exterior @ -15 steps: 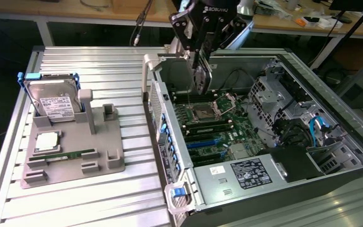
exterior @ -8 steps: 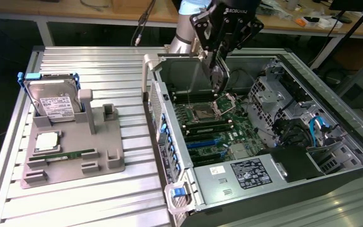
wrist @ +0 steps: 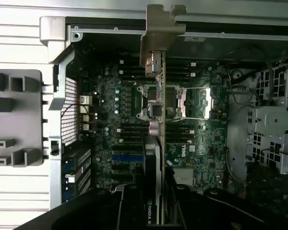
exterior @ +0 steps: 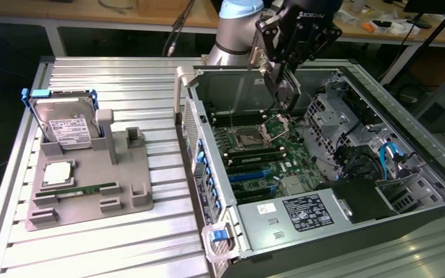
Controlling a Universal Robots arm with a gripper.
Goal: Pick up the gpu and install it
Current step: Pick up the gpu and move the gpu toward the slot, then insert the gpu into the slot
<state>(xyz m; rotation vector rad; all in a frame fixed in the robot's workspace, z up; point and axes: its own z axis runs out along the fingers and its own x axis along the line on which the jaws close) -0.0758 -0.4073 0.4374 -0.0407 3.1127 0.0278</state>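
While the gripper (exterior: 283, 72) is clamping the gpu (exterior: 287, 95) above the motherboard (exterior: 263, 155), we are logging: pickup done, seating not yet.

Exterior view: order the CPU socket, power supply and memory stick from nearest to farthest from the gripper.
1. CPU socket, below the gripper holding the gpu.
2. Power supply, near end of case.
3. Memory stick, grey holder, exterior view's left.

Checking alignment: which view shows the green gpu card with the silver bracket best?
The wrist view: the green gpu card with silver bracket runs edge-on from the jaws over the green motherboard. The exterior view shows a dark sliver of it beneath the gripper.
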